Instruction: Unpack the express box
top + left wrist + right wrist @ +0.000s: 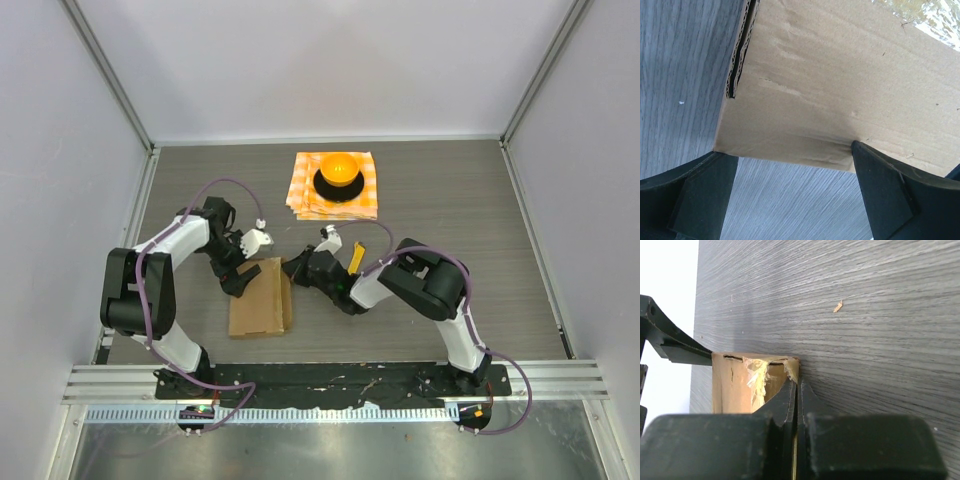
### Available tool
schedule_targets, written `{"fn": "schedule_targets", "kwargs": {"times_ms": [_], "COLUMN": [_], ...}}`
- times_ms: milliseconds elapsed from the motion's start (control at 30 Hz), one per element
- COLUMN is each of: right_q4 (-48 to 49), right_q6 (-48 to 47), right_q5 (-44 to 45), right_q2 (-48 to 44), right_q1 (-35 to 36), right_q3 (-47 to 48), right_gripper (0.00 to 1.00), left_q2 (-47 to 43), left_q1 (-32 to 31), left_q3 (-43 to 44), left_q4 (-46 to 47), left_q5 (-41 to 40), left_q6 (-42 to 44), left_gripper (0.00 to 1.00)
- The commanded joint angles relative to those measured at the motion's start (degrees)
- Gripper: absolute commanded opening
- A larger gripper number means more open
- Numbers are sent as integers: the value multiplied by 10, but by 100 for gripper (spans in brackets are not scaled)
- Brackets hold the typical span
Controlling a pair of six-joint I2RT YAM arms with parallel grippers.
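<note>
The express box (260, 298) lies flat on the grey table between the arms, a plain brown cardboard mailer. My left gripper (238, 278) is at its far left corner. In the left wrist view the fingers (880, 190) stand wide open, astride the box's edge (830, 95), and the right finger touches the cardboard. My right gripper (298, 268) is at the box's far right corner. In the right wrist view it (796, 384) is shut, with a thin strip of the box's wall (735, 387) pinched between the fingers next to torn tape (757, 380).
An orange-checkered cloth (305, 195) lies at the back middle of the table, with an orange bowl on a black plate (339, 175) on it. Grey walls enclose the table on three sides. A small scrap (838, 306) lies on the table.
</note>
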Motion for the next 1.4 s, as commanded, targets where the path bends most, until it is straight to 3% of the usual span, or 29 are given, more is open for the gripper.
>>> {"fn": "schedule_targets", "kwargs": {"times_ms": [0, 100, 233, 433, 733, 867, 1033, 1233, 1300, 1367], "right_q4": [-137, -88, -6, -123, -419, -506, -570, -609, -612, -612], "right_q6": [37, 53, 37, -124, -414, -467, -486, -539, -554, -547], "right_q5": [21, -1, -26, -6, 2, -4, 35, 125, 156, 163], "right_q2": [61, 65, 5, -125, -195, -183, -173, -137, -125, -111], "right_q1": [-25, -39, -57, -58, -54, -49, -32, 31, 49, 54], "right_q3": [4, -21, -50, 32, 268, 366, 403, 410, 407, 411], "right_gripper": [1, 1, 1, 1, 1, 1, 1, 1, 1, 1], "left_q2": [64, 61, 45, 41, 2, -6, -9, 17, 48, 63], "left_q1": [-27, -21, 9, 30, 30, 30, 36, 121, 141, 140], "left_q3": [-83, -72, 15, 205, 247, 254, 273, 282, 301, 315], "left_q4": [-45, -57, -112, -262, -255, -231, -248, -229, -269, -312], "left_q5": [-44, -32, 39, 175, 215, 261, 349, 478, 531, 550], "left_q6": [102, 99, 78, 33, -24, -68, -87, -168, -161, -102], "left_gripper": [100, 100, 100, 100, 100, 100, 100, 100, 100, 100]}}
